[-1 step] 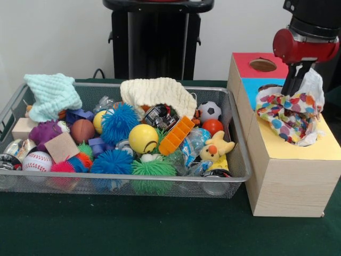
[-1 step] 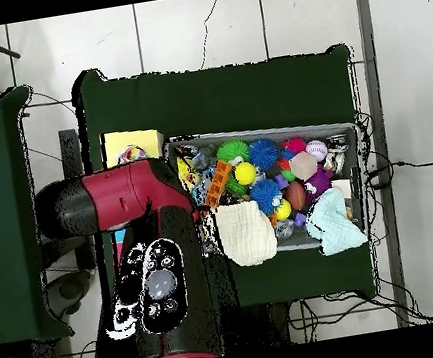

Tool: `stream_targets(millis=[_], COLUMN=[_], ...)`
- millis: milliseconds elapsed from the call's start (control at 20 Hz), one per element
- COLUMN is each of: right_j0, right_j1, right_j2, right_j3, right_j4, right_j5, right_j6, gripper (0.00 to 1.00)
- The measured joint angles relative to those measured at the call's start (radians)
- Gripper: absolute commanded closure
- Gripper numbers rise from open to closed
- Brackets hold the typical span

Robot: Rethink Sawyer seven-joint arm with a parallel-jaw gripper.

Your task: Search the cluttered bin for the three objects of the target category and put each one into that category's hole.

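Observation:
My gripper (image 1: 296,81) hangs over the wooden sorting box (image 1: 287,181) at the right, shut on a polka-dot cloth (image 1: 285,114). The cloth bunches over the box's blue (image 1: 250,85) and yellow (image 1: 327,145) sections and hides part of the blue section's hole. The red section's round hole (image 1: 262,65) lies uncovered behind. In the wire bin (image 1: 241,160), a teal knit cloth (image 1: 50,93) lies at the far left corner and a cream knit cloth (image 1: 157,90) drapes over the back middle. From overhead the arm (image 2: 128,201) covers the gripper and part of the box; both bin cloths show (image 2: 246,233) (image 2: 335,227).
The bin is packed with several spiky balls (image 1: 118,122), a yellow ball (image 1: 143,138), a baseball (image 1: 36,161), a soccer ball (image 1: 209,111), an orange grid piece (image 1: 177,136) and a yellow plush toy (image 1: 216,148). Green cloth covers the table (image 1: 133,224).

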Motion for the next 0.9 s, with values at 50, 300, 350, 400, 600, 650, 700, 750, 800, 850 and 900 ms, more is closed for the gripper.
stream_targets(millis=[50,300,350,400,600,650,700,750,800,850,900], right_j0=[0.001,0.003,0.003,0.003,0.003,0.003,0.003,0.003,0.003,0.003,0.003], right_j1=[0.001,0.011,0.014,0.017,0.037,0.042,0.045,0.048,0.053,0.056,0.058], right_j2=[0.000,0.001,0.001,0.001,0.002,0.003,0.003,0.003,0.004,0.004,0.005], right_j3=[0.000,0.000,-0.001,-0.002,-0.022,-0.029,-0.036,-0.041,-0.053,-0.060,-0.070], right_j4=[0.000,-0.001,-0.001,-0.001,-0.001,-0.001,-0.001,-0.001,-0.001,-0.001,-0.001], right_j5=[0.000,0.000,0.000,0.000,0.000,0.000,0.000,0.000,0.000,0.000,0.000], right_j6=[0.000,0.000,0.000,0.000,0.000,0.000,0.000,0.000,0.000,0.000,0.000], gripper=[1.00,1.00,1.00,1.00,1.00,1.00,1.00,1.00,1.00,1.00,1.00])
